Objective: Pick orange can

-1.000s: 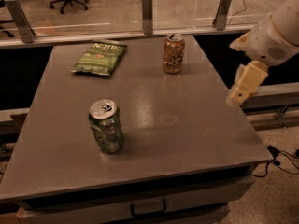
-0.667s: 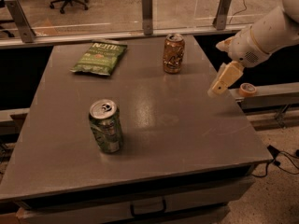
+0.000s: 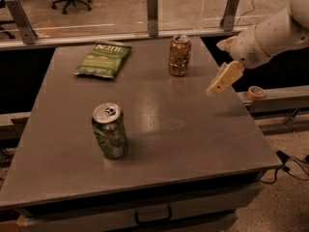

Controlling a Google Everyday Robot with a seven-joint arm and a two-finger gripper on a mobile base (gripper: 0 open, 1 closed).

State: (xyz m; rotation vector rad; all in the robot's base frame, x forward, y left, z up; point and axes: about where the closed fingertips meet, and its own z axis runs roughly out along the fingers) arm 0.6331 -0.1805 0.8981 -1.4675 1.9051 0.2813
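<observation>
Grey table (image 3: 193, 144) before a glass rail: gripper (image 3: 218, 67) nearer the orange can (image 3: 179, 55) than a second ago.
The orange can stands upright, untouched. The gripper hovers just right of it and slightly nearer the camera, jaws apart and holding nothing, having come in from farther right. Unmoved: a green chip bag (image 3: 103, 59) left of the orange can, a green can (image 3: 110, 131) well in front of it to the left.
</observation>
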